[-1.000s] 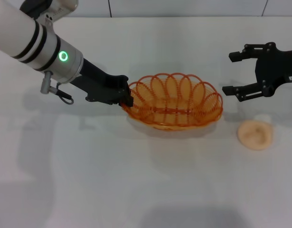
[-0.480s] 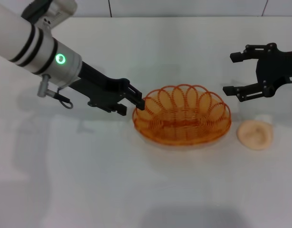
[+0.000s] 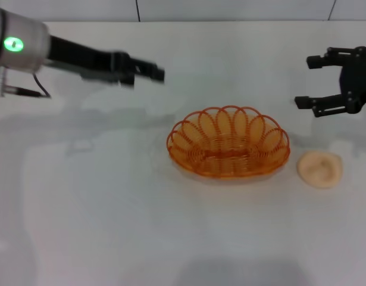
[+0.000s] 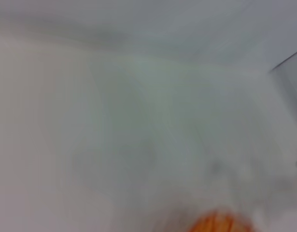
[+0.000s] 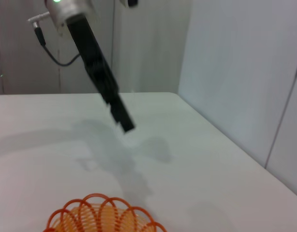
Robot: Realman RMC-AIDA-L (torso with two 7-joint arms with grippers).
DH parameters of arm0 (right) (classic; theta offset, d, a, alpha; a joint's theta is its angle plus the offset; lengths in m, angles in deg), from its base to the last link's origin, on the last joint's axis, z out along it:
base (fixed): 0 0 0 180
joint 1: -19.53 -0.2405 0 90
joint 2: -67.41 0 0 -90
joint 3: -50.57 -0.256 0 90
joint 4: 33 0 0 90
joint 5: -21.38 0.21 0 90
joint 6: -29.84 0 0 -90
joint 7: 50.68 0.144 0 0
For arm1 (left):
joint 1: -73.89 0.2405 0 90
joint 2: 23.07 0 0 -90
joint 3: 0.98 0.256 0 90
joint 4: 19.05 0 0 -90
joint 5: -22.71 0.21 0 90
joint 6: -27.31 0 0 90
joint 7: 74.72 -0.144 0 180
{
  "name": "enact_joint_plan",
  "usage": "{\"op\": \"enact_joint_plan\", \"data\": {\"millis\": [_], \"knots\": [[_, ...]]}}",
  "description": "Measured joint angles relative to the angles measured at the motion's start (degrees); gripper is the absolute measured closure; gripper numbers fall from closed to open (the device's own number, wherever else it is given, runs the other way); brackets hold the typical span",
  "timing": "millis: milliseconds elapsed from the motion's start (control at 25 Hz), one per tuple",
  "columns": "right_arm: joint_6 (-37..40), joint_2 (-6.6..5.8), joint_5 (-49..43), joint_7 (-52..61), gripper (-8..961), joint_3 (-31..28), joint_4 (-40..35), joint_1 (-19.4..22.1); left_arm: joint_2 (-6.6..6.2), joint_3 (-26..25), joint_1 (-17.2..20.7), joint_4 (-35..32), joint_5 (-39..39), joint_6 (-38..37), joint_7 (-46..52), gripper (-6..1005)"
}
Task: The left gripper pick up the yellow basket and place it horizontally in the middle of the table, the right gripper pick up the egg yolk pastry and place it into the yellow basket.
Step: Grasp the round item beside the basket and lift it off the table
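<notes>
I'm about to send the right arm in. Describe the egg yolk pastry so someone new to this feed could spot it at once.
On the white table, find the orange-yellow wire basket sitting near the middle. Just off its end on the robot's right, under the open right claw, lies the egg yolk pastry. It is the only small, smooth, pale peach dome, solid and matte where the basket is see-through loops.

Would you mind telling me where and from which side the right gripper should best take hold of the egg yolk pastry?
Probably from straight above, fingers closing across the rounded sides of the egg yolk pastry. It is a low dome lying flat on the table, clear of the yellow basket beside it. The right gripper, open, hovers behind it.
</notes>
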Motion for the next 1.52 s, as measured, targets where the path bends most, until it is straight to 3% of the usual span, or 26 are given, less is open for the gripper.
{"op": "enact_joint_plan", "data": {"millis": [200, 320, 440, 600, 800, 960, 1120, 1320, 1520], "knots": [[0.4, -0.49, -0.14, 0.9, 207, -0.82, 0.3, 1.46, 0.46, -6.03, 6.75, -1.02, -19.27, -0.44, -27.09, 135], [0.55, -0.5, -0.17, 1.08, 209, -0.83, 0.25, 2.46, 0.58, -6.77, 10.54, 0.06, -28.96, -0.46, -42.23, 138], [0.66, -0.77, -0.19, 1.98, 211, -0.86, 0.04, 2.88, 0.5, -6.78, 13.08, 0.67, -32.15, -1.67, -52.72, 140], [1.12, -1.45, -0.24, 2.34, 214, -0.89, 0.4, 2.94, 0.67, -6.49, 15.31, 1.36, -30.8, -5.94, -63.84, 144], [1.47, -1.6, -0.29, 2.43, 217, -0.89, 0.37, 2.94, 0.1, -6.22, 15.26, 1.14, -18.9, -13.54, -66.52, 146], [1.52, -1.61, -0.3, 2.43, 220, -0.89, 0.07, 2.93, -1.4, -6.42, 15.0, 0.95, -12.73, -17.91, -65.56, 146], [1.52, -1.71, -0.49, 2.43, 222, -0.89, 0.01, 2.72, -3.15, -6.53, 15.13, 0.96, -11.29, -20.8, -64.55, 146], [1.91, -1.91, -0.99, 2.49, 225, -0.87, 0.06, 2.53, -3.82, -6.78, 15.14, 0.79, -11.06, -20.41, -64.93, 146], [1.99, -2.24, -3.18, 5.51, 229, -0.85, -0.48, 1.35, -3.58, -8.59, 14.58, 0.79, -11.08, -18.69, -65.25, 146]]}}
